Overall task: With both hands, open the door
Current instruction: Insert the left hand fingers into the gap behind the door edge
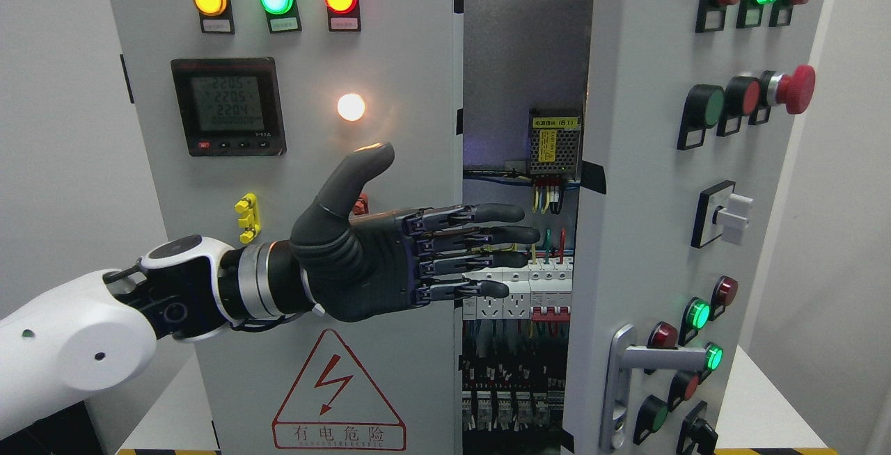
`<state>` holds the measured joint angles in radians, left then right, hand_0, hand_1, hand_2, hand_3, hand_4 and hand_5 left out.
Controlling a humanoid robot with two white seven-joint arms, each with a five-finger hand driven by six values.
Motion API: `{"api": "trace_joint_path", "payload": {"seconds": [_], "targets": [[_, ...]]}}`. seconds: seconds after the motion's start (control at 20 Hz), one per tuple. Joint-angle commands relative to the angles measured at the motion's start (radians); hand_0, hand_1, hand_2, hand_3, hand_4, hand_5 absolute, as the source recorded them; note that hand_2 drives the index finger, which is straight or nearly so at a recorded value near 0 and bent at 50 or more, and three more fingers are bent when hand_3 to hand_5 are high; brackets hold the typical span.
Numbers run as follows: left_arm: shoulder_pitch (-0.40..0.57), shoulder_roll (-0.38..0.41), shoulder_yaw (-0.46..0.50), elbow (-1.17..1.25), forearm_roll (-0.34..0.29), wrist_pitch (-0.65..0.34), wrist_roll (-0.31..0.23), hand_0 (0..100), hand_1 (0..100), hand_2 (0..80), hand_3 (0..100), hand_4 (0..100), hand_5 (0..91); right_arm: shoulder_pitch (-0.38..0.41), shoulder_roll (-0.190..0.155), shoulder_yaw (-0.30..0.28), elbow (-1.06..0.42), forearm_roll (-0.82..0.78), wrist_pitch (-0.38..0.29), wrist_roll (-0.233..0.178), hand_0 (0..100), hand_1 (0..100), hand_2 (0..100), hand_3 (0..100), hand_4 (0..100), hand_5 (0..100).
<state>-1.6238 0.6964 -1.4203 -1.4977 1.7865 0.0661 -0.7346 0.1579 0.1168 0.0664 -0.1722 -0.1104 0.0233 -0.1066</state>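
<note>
Head view: left hand point(390, 260) flat, fingers point(498, 213) straight, holding nothing, reaching mid-frame into the gap beside the ajar right door point(696, 184); best to hook fingertips behind its edge, pull outward, clear of the breakers point(518, 295).

open gap point(522, 58) between doors, breakers point(518, 295) behind

Single head view, at about chest height to the cabinet point(292, 163), facing it square-on and close; the cabinet fills the frame. The left hand point(390, 260) sits near centre, its arm entering from lower left. The open door point(696, 197) lies beyond its fingertips, to the right.
</note>
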Motion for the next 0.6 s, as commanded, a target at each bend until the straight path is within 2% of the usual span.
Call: {"api": "trace_joint_path", "payload": {"seconds": [0.0,0.2,0.35,0.55], "targets": [[-0.001,-0.201,-0.002,0.126,0.001,0.001,0.001,0,0,0.0,0,3,0.0,0.0,0.0,0.0,0.0,0.0,0.0,0.001,11,0,0,0,0,0],[-0.001,-0.258,0.02,0.169,-0.001,0.004,0.001,0,0,0.0,0,3,0.0,0.0,0.0,0.0,0.0,0.0,0.0,0.001,11,0,0,0,0,0],[0.001,-0.282,0.027,0.171,-0.001,0.006,0.03,0,0,0.0,0,3,0.0,0.0,0.0,0.0,0.0,0.0,0.0,0.001,11,0,0,0,0,0],[0.001,-0.313,0.044,0.171,-0.007,0.008,0.043,0,0,0.0,0,3,0.0,0.0,0.001,0.0,0.0,0.0,0.0,0.001,11,0,0,0,0,0]]}}
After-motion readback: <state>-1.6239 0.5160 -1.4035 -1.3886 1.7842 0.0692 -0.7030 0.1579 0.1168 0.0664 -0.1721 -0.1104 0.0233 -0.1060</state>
